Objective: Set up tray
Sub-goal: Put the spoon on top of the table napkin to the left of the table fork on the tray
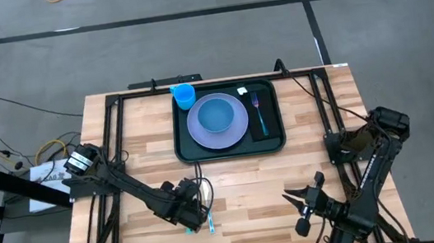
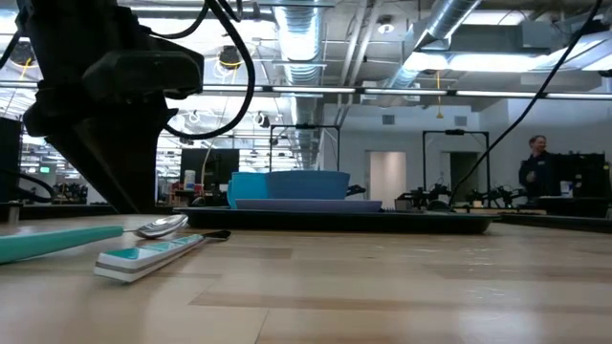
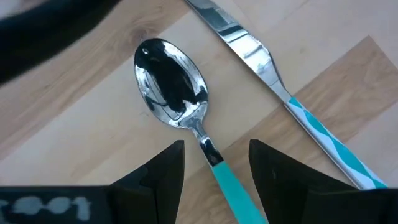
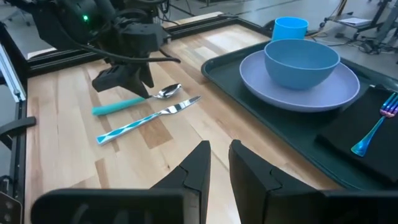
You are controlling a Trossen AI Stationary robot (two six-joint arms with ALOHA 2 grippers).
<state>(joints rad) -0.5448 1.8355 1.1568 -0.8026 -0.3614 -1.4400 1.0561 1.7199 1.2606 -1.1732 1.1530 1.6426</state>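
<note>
Pale butcher-block table (image 1: 241,185) in an open workshop, half set for a meal.

Toward the far edge, dark rimmed plastic tray (image 1: 231,148) already carrying lavender plate (image 1: 218,134), matte blue bowl (image 1: 217,116), blue cup (image 1: 185,96) and fork (image 1: 258,110) on black napkin (image 1: 259,129). Near the front, left gripper (image 3: 214,163) lowered over teal handle of glossy steel spoon (image 3: 169,84), fingers parted on either side, nothing gripped yet, probably lining up for a pinch. Alongside, knife (image 3: 273,81) with teal-and-white patterned handle, flat on the wood. Right gripper (image 4: 217,163) idle near the front right, fingers nearly closed, empty.
</note>
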